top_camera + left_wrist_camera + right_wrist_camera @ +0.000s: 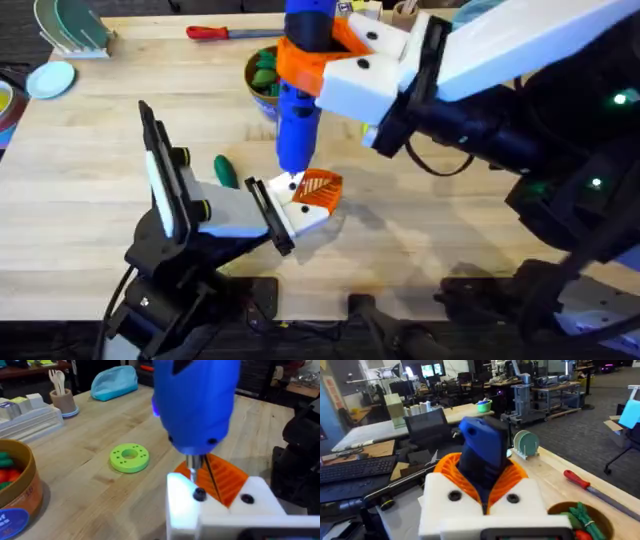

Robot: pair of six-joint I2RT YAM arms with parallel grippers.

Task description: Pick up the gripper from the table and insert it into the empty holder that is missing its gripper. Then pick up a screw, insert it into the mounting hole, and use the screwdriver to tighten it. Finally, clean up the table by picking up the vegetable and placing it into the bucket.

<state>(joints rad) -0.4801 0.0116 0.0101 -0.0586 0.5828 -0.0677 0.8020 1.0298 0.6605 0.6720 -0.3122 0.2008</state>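
Two claws busy: right claw (335, 62) clamps screwdriver (300, 90), bit just above holder (283, 196) w/ gripper (320, 190). Left claw (268, 212) includes holder; vegetable (226, 170) at holder's 10 o'clock on counter (90, 180).

Grey carpet floor (580, 420), cluttered desks (470, 410), lit monitors (432, 369) behind.

Light: bright, even, from above
Shadows: soft on table (420, 240)
Blur: screwdriver (197, 405) close up, out of focus

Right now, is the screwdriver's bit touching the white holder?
Not touching. In the left wrist view the screwdriver bit ends short of the black screw in the holder, small gap visible.
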